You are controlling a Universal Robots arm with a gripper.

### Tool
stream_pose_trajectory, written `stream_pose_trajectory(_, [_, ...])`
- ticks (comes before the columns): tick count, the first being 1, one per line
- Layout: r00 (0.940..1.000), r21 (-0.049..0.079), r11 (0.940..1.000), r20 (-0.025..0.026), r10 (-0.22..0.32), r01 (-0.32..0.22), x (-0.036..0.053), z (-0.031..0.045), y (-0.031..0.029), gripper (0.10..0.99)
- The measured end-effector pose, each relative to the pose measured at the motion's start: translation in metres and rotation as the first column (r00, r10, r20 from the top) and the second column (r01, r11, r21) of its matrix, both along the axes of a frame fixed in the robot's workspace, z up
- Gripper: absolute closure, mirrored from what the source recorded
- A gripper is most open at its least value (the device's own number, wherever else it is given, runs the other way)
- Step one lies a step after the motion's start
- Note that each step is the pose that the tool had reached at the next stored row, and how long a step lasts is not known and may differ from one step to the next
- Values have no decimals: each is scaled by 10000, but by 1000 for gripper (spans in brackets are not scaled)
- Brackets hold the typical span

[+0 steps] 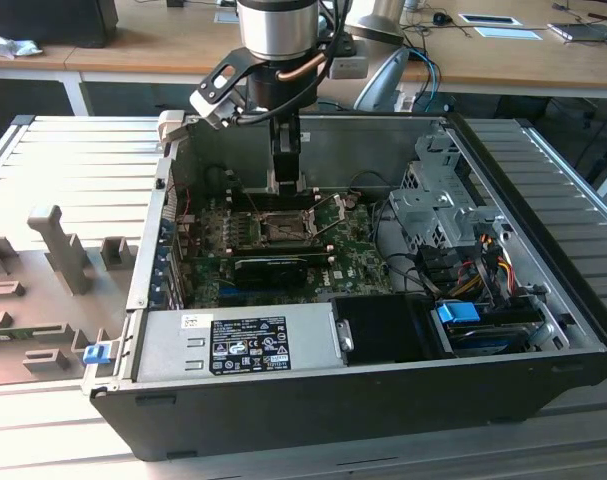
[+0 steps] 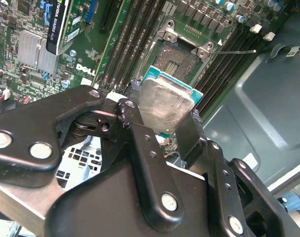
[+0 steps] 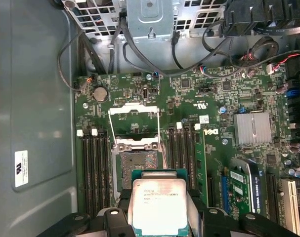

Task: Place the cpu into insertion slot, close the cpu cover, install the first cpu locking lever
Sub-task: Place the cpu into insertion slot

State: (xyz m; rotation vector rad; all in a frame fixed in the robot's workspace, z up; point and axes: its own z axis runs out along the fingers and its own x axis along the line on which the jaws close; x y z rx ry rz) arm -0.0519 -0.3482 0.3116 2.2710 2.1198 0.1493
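Near the open socket point(image 3: 138, 168), toward the exterior view's twelve o'clock, the arm point(image 1: 278, 30) points straight down, its tool point(image 1: 286, 172) clamped on the cpu point(image 3: 158, 205), not yet seated.

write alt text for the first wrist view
The claw grips the silver-topped cpu by two edges, over the motherboard and close to the empty socket, whose cover stands open. Memory slots run along both sides of the socket, with cables beyond.
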Motion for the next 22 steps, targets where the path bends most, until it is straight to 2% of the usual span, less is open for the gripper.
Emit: stream_pose_trajectory(22, [10000,-1,10000,0,4,-4,0,-76,0,561])
